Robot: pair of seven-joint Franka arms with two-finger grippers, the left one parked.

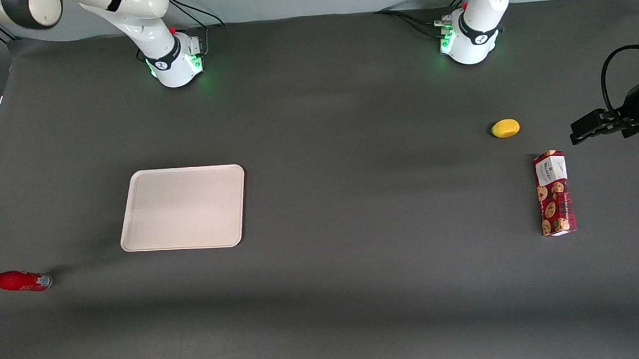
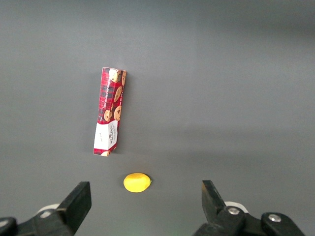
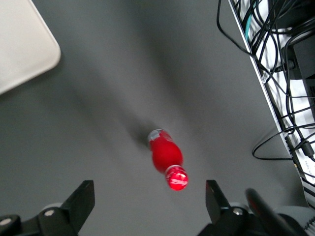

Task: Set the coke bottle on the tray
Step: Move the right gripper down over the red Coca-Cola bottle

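Gripper (image 3: 150, 209) hovers above the coke bottle (image 3: 166, 158), fingers (image 3: 81, 201) spread wide apart, nothing between them. Bottle stands upright on the table (image 1: 358, 287) at the working arm's end, close to that edge, nearer the front camera than the tray (image 1: 183, 207) and apart from it. Tray holds nothing. Toward the parked arm's end: cookie box (image 1: 554, 193) lying flat, small yellow fruit (image 1: 505, 128) farther from the camera than the box.

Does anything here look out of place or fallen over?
The coke bottle seems upright near the working arm's end of the table, apart from the empty tray. The cookie box lies flat. The open pincer hovers above the bottle. Nothing is spilled.
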